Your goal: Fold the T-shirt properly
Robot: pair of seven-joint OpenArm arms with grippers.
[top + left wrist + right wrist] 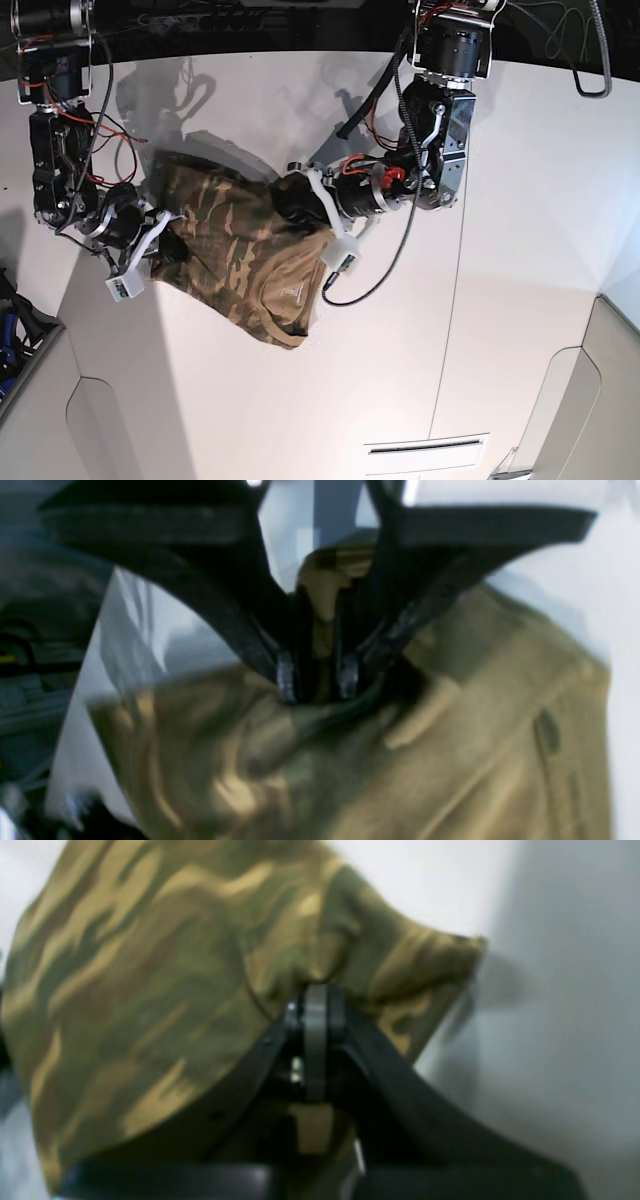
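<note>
The camouflage T-shirt (240,260) is stretched between my two grippers above the white table (500,300), and its lower part sags toward the front with the tan neckband and white label (293,292) showing. In the base view my left gripper (290,203) holds the shirt's right-hand edge. The left wrist view shows that gripper (317,682) pinched shut on a bunch of the T-shirt (450,730). My right gripper (166,240) grips the opposite edge. Up close, the right gripper (315,995) has its jaws tight together on a fold of the T-shirt (150,990).
Both arms reach in from the back of the table, with red and black cables (375,270) hanging off the left arm. Dark equipment (15,320) sits beyond the table's left edge. A slot (425,446) is cut in the table's front part.
</note>
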